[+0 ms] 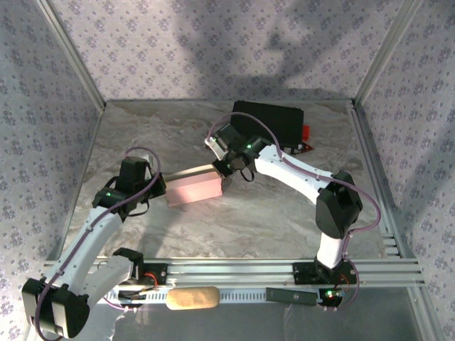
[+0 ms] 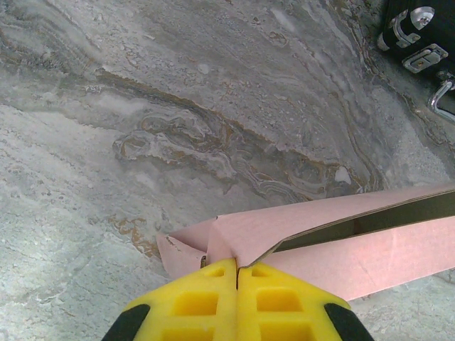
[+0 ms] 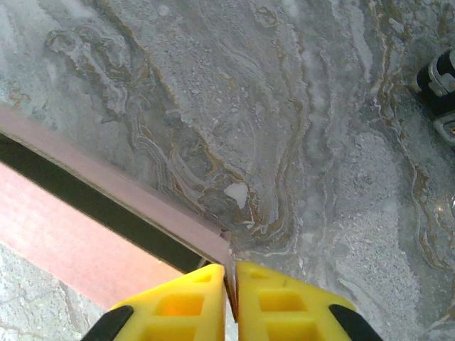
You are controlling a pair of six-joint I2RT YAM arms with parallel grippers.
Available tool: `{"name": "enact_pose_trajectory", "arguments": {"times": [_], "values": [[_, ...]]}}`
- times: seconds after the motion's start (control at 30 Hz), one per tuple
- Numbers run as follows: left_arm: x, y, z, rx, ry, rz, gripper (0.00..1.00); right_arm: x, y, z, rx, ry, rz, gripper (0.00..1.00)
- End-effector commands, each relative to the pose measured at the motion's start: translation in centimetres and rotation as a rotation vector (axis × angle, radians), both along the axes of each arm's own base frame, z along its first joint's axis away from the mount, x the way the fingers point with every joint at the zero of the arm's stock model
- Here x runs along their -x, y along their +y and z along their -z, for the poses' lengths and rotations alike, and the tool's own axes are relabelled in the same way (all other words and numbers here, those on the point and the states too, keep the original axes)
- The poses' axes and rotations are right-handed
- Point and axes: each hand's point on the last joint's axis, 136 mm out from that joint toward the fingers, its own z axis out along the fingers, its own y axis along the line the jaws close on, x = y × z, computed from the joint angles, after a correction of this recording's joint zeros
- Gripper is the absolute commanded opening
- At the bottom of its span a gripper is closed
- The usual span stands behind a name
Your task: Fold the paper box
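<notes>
Finding: the paper box (image 1: pixel 193 188) lies near the middle of the marbled table (image 1: pixel 284 220), a shade toward 9 o'clock. It is half-erected as a long open sleeve, with a dark gap between its two pink walls. Your left gripper (image 2: pixel 237 266) is at the box's 9 o'clock end, its fingers pressed together on the folded corner tab there. Your right gripper (image 3: pixel 233 273) is at the 2 o'clock end, with the thin edge of the rear wall pinched between its fingers. The black hard case (image 1: pixel 270 122) stands well apart at 12 to 1 o'clock.

Recommendation, as judgement: you hold both ends, so the step in hand looks to be squaring the sleeve. Move the two ends evenly, because card this thin may buckle or tear at a slit if one end leads. Treat the left end as the anchor and steer the right wall along its crease. Both grips sit near the card's edge, so pull gently or it may slip out. Whether the far tabs are seated cannot be told.
</notes>
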Motion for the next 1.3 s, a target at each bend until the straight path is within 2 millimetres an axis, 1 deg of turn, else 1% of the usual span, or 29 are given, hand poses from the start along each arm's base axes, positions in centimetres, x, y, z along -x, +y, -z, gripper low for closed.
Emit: {"name": "enact_pose_trajectory", "arguments": {"times": [0.0,0.07,0.1,0.3,0.6,0.73,0.93,1.13,1.27], "values": [[3.0,0.5,3.6,-0.059,0.176,0.028,0.0,0.2,0.4,-1.3,-0.004,-0.015,-0.024,0.06],[3.0,0.5,3.6,-0.056,0.174,0.026,0.0,0.5,0.5,-1.4,-0.006,-0.014,-0.026,0.01],[2.9,0.5,3.6,-0.057,0.175,0.024,0.0,0.8,0.6,-1.5,-0.007,-0.013,-0.023,0.0],[2.8,0.5,3.8,-0.05,0.174,0.015,0.0,2.1,0.8,-1.7,-0.03,0.026,0.047,0.0],[2.8,0.4,3.9,-0.042,0.175,0.011,0.0,3.4,1.1,0.6,-0.041,0.122,0.191,0.0],[2.9,0.3,3.9,-0.042,0.174,0.012,0.0,3.6,0.7,1.5,-0.046,0.132,0.25,0.0],[3.0,0.4,4.1,-0.041,0.176,0.01,0.0,4.3,0.9,1.7,-0.065,0.132,0.286,0.0],[2.9,0.3,3.9,-0.037,0.171,0.009,0.0,4.5,0.3,2.5,-0.054,0.123,0.335,0.0],[2.8,0.3,4.0,-0.036,0.171,0.007,0.0,4.8,-0.3,2.6,-0.051,0.111,0.36,0.0]]}}
